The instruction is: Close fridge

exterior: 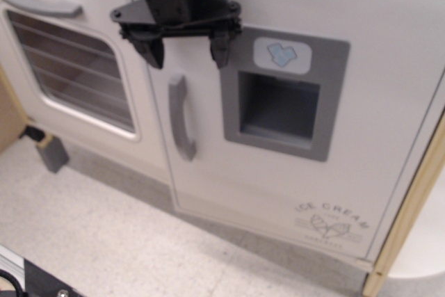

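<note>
The white toy fridge door (292, 165) fills the middle and right of the view. It has a grey recessed dispenser panel (281, 102), a grey vertical bar handle (181, 117) and an "ICE CREAM" logo (332, 224) at the lower right. The door stands slightly ajar, its handle edge swung out a little from the cabinet. My black gripper (186, 51) is open and empty, its two fingers spread, pressed against or just in front of the door's upper left, above the handle. The image is slightly blurred.
A white oven (69, 67) with a wire-rack window and grey horizontal handle (42, 3) stands to the left. A small grey block (52, 152) lies on the speckled floor (104, 241) below it. A tan wooden post (410, 206) borders the right.
</note>
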